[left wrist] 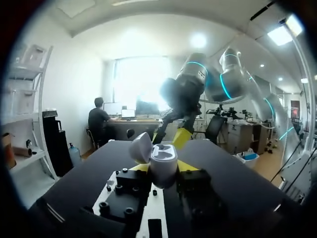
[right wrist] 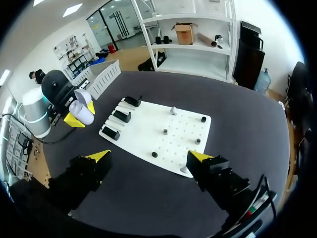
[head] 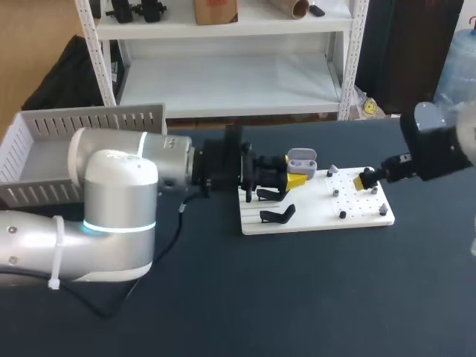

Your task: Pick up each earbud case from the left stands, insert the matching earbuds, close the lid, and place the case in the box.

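Left gripper (left wrist: 164, 171) clamps one open-lidded earbud case (left wrist: 163, 154) at the white board's (head: 316, 216) stand end; I count three black stands (right wrist: 121, 115); right gripper (right wrist: 148, 156) hangs released over its other end.

Mid-frame, the left end effector (head: 297, 178) grips a grey earbud case (head: 301, 158), lid open, over the left part of a white board (head: 312, 222). Three black stands (head: 277, 216) sit there. The right end effector (head: 366, 181) is over the board's right side, near small pegs (head: 342, 214). A white box (head: 44, 123) sits upper left on the dark tabletop (head: 297, 297)
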Robot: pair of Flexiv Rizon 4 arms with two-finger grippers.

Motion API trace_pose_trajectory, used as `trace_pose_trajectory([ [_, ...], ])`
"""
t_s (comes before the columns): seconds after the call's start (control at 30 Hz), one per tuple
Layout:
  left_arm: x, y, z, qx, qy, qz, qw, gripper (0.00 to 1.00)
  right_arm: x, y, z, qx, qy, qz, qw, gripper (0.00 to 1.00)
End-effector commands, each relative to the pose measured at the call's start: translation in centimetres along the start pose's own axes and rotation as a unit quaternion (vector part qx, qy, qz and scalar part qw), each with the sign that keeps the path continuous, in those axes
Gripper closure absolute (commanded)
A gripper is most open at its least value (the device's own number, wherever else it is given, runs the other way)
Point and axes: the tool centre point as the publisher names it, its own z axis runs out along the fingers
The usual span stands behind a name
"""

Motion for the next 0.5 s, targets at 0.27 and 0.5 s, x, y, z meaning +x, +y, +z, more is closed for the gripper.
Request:
trace_pose_trajectory([
  [0.27,0.3,-1.0,-1.7,-0.047,-0.003,-0.019,0.999,1.00,1.8,-1.3,-2.3,0.198,0.073,-0.013,0.977,0.00],
  [0.5,0.4,-0.9,-2.6,-0.058,0.014,-0.005,0.998,1.00,3.7,-2.0,-2.1,0.249,0.104,-0.022,0.963,0.00],
])
